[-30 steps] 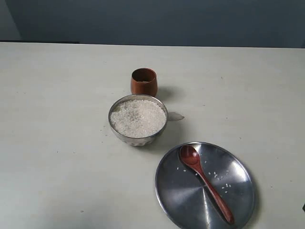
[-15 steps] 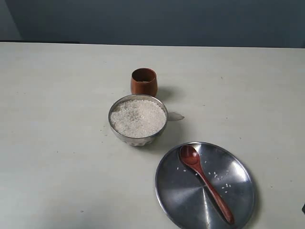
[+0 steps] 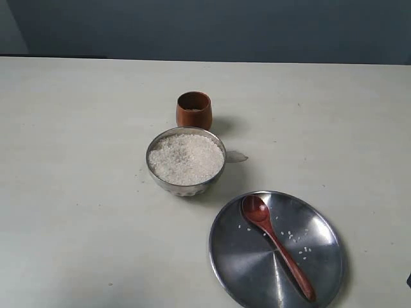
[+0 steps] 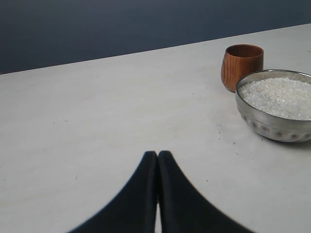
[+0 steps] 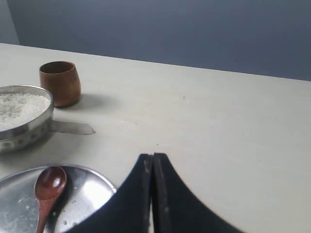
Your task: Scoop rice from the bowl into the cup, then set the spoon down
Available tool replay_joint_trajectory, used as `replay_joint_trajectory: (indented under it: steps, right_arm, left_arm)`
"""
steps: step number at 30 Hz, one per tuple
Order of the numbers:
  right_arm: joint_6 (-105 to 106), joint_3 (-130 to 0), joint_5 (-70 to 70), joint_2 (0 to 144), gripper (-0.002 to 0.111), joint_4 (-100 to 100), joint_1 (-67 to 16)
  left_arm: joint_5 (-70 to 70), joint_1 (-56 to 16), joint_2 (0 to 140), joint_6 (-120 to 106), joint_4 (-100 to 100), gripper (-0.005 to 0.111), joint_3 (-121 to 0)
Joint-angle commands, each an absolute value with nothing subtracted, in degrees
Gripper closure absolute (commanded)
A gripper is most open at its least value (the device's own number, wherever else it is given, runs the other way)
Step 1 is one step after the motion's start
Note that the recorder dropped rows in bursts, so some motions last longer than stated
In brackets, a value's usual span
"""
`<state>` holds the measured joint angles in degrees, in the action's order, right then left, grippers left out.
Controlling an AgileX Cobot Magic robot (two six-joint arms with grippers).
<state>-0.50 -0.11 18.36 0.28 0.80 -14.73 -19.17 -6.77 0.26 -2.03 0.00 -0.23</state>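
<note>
The steel bowl (image 3: pixel 185 186) stands mid-table, heaped with white rice (image 3: pixel 186 158). Just behind it is the reddish-brown cup (image 3: pixel 194 110). The reddish-brown spoon (image 3: pixel 277 245) lies on the flat steel plate (image 3: pixel 244 266), head toward the bowl. Neither gripper shows in the exterior view. In the left wrist view my left gripper (image 4: pixel 157 154) is shut and empty, well apart from the bowl (image 4: pixel 272 127), rice (image 4: pixel 279 96) and cup (image 4: pixel 241 66). In the right wrist view my right gripper (image 5: pixel 152 156) is shut and empty, beside the plate (image 5: pixel 90 189) with the spoon (image 5: pixel 47 188); the cup (image 5: pixel 60 82) and bowl (image 5: pixel 22 133) lie beyond.
A few loose rice grains (image 3: pixel 297 237) lie on the plate. A flat metal handle sticks out from the right side of the bowl. The white table (image 3: pixel 77 141) stretches wide to the left and right, with a dark wall behind.
</note>
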Motion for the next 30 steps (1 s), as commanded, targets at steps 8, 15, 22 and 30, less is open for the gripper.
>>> replay_joint_trajectory:
  steps: [8, 15, 22, 30]
  right_arm:
    - [0.00, 0.00, 18.41, 0.00, 0.108, 0.00, -3.70]
    - [0.00, 0.00, 18.41, 0.00, 0.108, 0.00, -0.14]
    - [0.00, 0.00, 18.16, 0.00, 0.108, 0.00, 0.00]
    - [0.00, 0.00, 18.16, 0.00, 0.108, 0.00, 0.00]
  left_arm:
    - [-18.38, -6.86, 0.00, -1.97, 0.00, 0.106, 0.00]
    - [-18.38, -6.86, 0.00, -1.97, 0.00, 0.106, 0.00]
    - [-18.38, -6.86, 0.00, -1.97, 0.00, 0.106, 0.00]
    - [-18.38, -6.86, 0.00, -1.97, 0.00, 0.106, 0.00]
